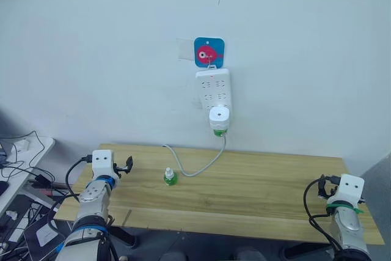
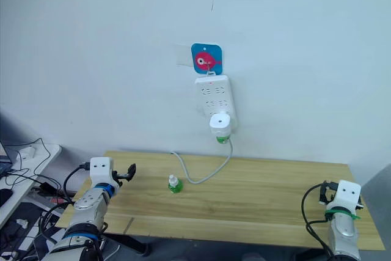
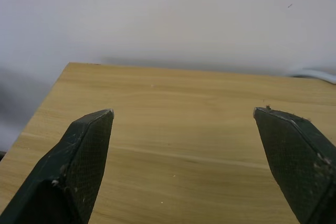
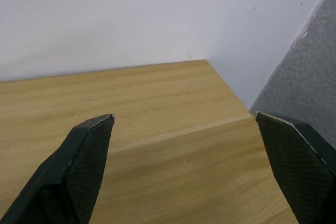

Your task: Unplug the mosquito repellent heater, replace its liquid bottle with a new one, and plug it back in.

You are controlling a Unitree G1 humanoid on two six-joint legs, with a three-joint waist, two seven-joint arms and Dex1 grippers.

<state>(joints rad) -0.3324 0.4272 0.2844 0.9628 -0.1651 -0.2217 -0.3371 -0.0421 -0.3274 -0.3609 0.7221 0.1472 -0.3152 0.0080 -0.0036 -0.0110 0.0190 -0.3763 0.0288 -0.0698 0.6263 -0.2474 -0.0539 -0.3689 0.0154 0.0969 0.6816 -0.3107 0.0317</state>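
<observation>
Here we are at a light wooden table pushed against a plain white wall, with the mosquito repellent heater plugged into the bottom of the white power strip hanging under a blue fish hook plaque, its grey cord looping onto the tabletop. A small green liquid bottle stands upright on the wood, left of centre (cluttered cables on a side desk off my left). My left gripper hovers over the table's left end and my right gripper over its right end, both with jaws spread wide and holding nothing.
</observation>
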